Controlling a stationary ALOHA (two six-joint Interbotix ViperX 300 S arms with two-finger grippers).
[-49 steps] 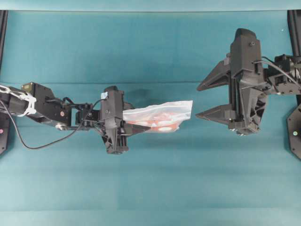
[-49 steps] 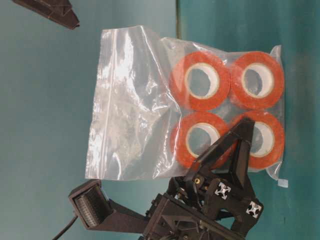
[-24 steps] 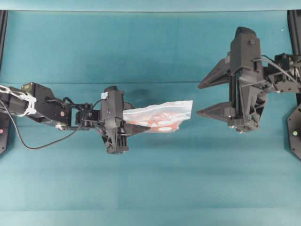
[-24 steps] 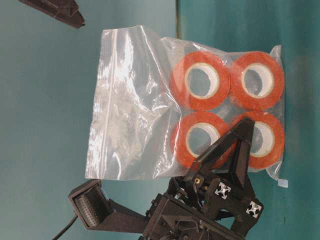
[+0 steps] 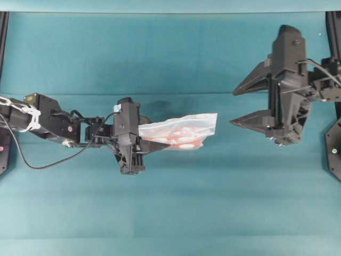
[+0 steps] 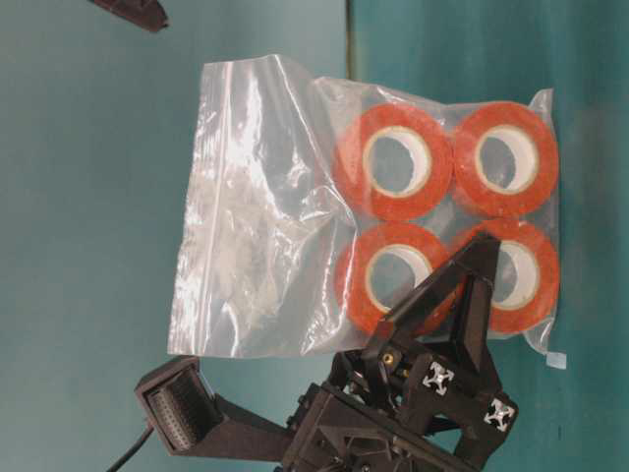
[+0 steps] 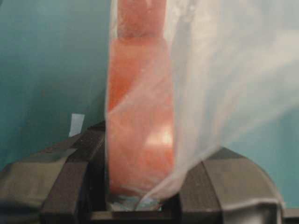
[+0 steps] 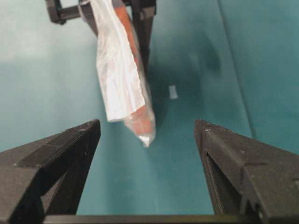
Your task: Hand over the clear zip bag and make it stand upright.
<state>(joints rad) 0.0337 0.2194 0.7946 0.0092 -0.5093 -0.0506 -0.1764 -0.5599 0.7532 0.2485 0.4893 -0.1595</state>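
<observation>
Left gripper (image 5: 150, 145) clamped on one end of the clear zip bag (image 5: 181, 131), holding it upright on the middle of the teal table (image 5: 170, 208). Four orange rolls (image 6: 447, 228) with white cores packed against one side of the bag; other half slack and empty. No legible writing or brand. Right gripper (image 5: 241, 104) spread wide, holding nothing, well apart from the bag's free end, toward the table's right edge.
</observation>
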